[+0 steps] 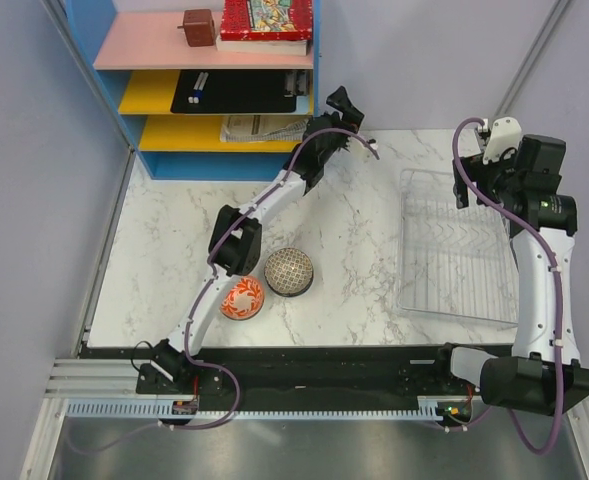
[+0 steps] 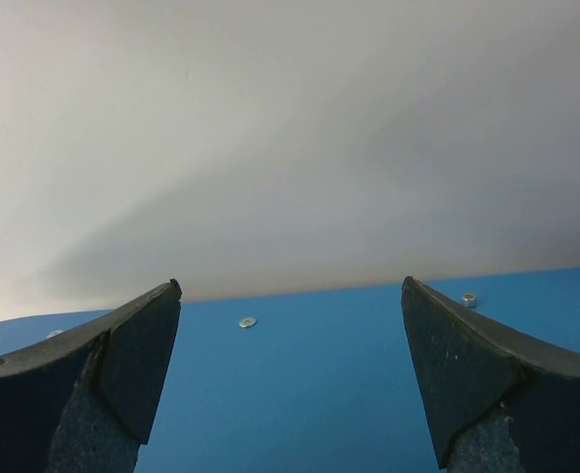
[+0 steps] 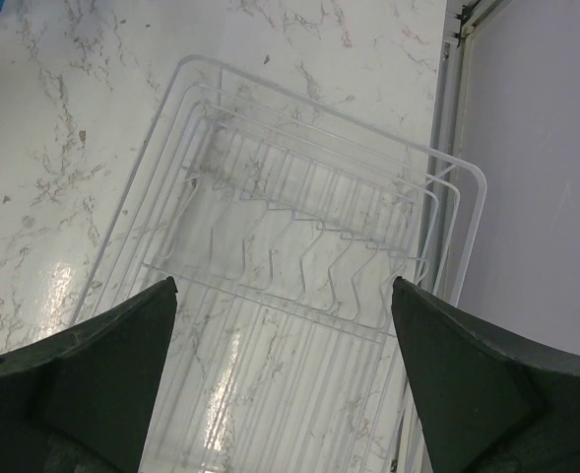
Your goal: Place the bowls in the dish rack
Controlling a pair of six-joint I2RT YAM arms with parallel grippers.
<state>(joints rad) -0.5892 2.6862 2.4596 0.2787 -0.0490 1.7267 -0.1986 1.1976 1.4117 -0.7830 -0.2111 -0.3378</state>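
Marble-veined white bench [image 1: 364, 230] carries 2 bowls. An orange-red bowl with white flowers [image 1: 242, 298] and a grey-brown mesh-patterned bowl [image 1: 289, 271] stand just beside each other. Both stand on the bench, outside the rack.

The left pincer [image 2: 290, 291] is released, with its jaws spread wide and nothing between them. It is raised at the far side of the bench, close beside the blue shelf unit [image 1: 164, 165]. Its wrist view shows only a blue surface with a few small screws and a pale wall beyond. Both bowls lie well apart from this pincer, back toward the arm's base and next to the arm's elbow.

The right pincer [image 3: 282, 281] is also released, its jaws wide apart and empty. It hangs over the clear dish rack [image 1: 454, 250], and the rack's ridged slots lie directly beneath it, between its 2 fingers in the wrist view. The bowls sit well to this pincer's left, across open bench.
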